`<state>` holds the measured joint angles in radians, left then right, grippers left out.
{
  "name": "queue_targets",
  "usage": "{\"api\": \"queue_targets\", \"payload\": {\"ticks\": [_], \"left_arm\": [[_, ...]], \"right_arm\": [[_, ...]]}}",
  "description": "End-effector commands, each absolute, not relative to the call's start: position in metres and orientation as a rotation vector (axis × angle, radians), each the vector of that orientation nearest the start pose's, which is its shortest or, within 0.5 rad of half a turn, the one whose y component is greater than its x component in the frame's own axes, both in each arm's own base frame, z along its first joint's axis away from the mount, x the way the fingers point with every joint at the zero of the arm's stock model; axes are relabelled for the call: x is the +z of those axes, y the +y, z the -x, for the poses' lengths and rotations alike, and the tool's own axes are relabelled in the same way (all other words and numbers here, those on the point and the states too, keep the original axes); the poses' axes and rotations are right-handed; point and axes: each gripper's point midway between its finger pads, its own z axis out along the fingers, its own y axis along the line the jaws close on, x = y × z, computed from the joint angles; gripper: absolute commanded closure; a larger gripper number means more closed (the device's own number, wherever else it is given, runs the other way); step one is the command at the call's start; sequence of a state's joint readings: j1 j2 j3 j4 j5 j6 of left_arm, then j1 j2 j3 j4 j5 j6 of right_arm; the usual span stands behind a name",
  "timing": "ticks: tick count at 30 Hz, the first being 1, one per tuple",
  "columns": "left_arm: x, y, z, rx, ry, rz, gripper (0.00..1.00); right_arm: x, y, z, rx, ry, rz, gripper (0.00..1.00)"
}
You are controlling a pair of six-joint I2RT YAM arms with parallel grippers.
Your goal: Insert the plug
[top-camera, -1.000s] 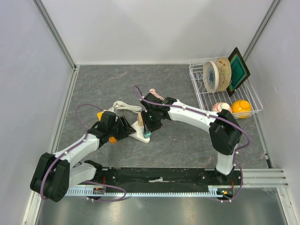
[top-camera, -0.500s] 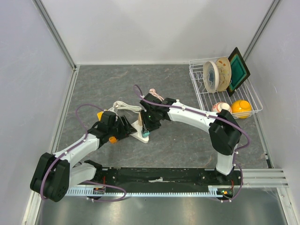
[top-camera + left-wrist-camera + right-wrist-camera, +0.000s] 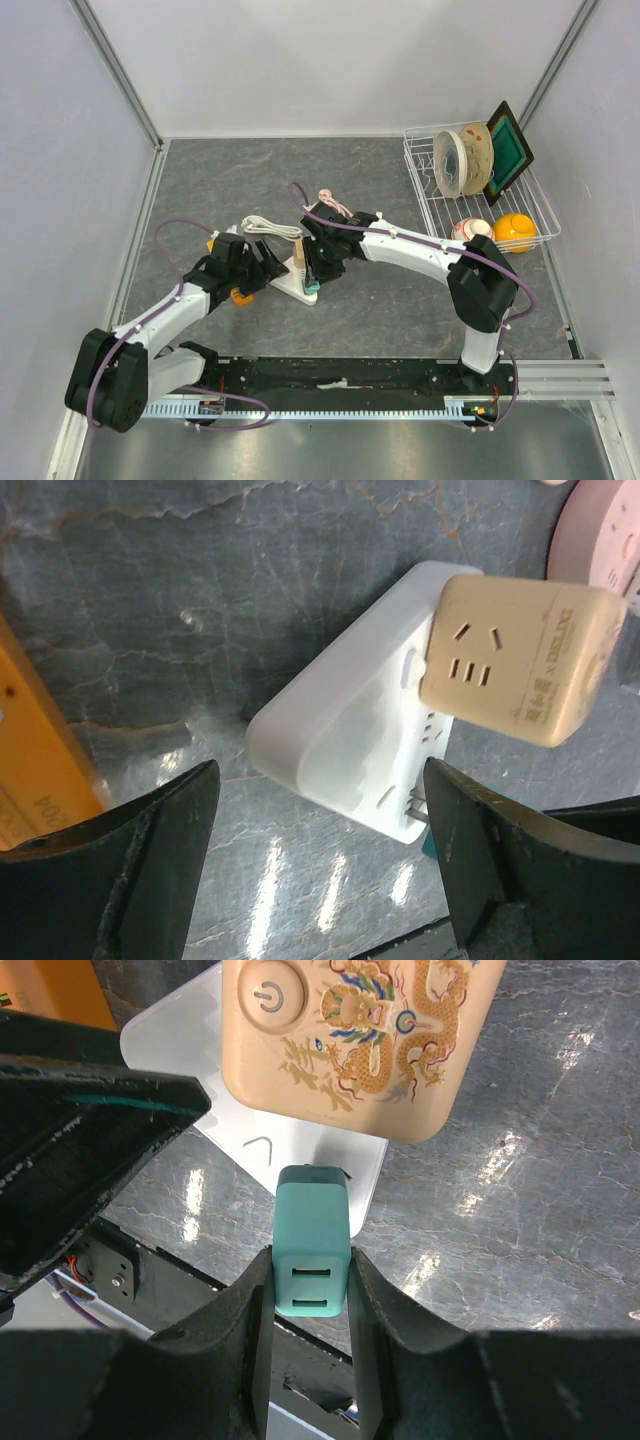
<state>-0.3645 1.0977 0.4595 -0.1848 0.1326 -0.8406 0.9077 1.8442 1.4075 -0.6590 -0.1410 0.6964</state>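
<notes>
**Item:** teal rectangular plastic plug (image 3: pixel 311 1240). Held upright, clenched between the fingers of the right end effector (image 3: pixel 311 1262). Its bottom meets the socket face of the white plastic power strip (image 3: pixel 340 740), where metal prongs show at the strip's edge. Depth of seating cannot be told.

**Location:** left of centre on the grey stone-patterned surface (image 3: pixel 380 300), nearer the near edge than the far one.

**Left end effector (image 3: pixel 320 785):** released, with one finger on each side of the strip's end and a gap at both.

**Handling, as judged:**
- The strip is unbraced and may slide under a push.
- Closing the left fingers on it first would steady the socket.
- Keep the plug square to the face and press straight along the prongs without rocking.

**Clearances:**
- The beige cube adapter with dragon print (image 3: pixel 360 1040) stands in the strip just beside the plug, so there is little room on that side.
- An orange block (image 3: pixel 40 770) lies near the left finger.
- The coiled white cord (image 3: pixel 262 226) is toward the far edge.
- The white wire dish rack (image 3: pixel 430 200) sits at the far right corner, well apart.
- Bare surface lies open to the right of the strip.
</notes>
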Motion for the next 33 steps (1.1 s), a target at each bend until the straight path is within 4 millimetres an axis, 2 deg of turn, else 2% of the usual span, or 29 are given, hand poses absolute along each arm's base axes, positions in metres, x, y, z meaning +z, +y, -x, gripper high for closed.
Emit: {"api": "queue_targets", "payload": {"ticks": [1,3,11,18,21,22,25,28,31,33], "left_arm": [[0.074,-0.159,-0.267,-0.739,2.38,0.504,0.12],[0.069,-0.166,-0.265,-0.776,2.421,0.484,0.19],[0.052,-0.18,-0.248,-0.874,2.499,0.467,0.38],[0.056,-0.198,-0.242,-0.964,2.501,0.467,0.54],[0.051,-0.206,-0.233,-0.993,2.529,0.491,0.62],[0.054,-0.213,-0.234,-1.022,2.509,0.473,0.62],[0.046,-0.222,-0.226,-1.049,2.539,0.499,0.66],[0.036,-0.225,-0.22,-1.078,2.561,0.547,0.7],[0.028,-0.225,-0.214,-1.089,2.582,0.586,0.72],[0.026,-0.224,-0.212,-1.097,2.581,0.61,0.72]], "right_arm": [[0.082,0.356,-0.218,0.579,2.824,0.335,1.0],[0.082,0.356,-0.22,0.568,2.823,0.334,1.0],[0.087,0.355,-0.233,0.473,2.807,0.372,1.0],[0.077,0.347,-0.235,0.391,2.817,0.397,1.0],[0.07,0.341,-0.236,0.341,2.819,0.399,1.0],[0.068,0.34,-0.236,0.335,2.822,0.399,1.0],[0.062,0.337,-0.238,0.315,2.814,0.396,1.0],[0.054,0.334,-0.236,0.309,2.814,0.407,1.0],[0.036,0.323,-0.223,0.283,2.855,0.433,1.0],[0.031,0.321,-0.22,0.297,2.855,0.442,1.0]]}}
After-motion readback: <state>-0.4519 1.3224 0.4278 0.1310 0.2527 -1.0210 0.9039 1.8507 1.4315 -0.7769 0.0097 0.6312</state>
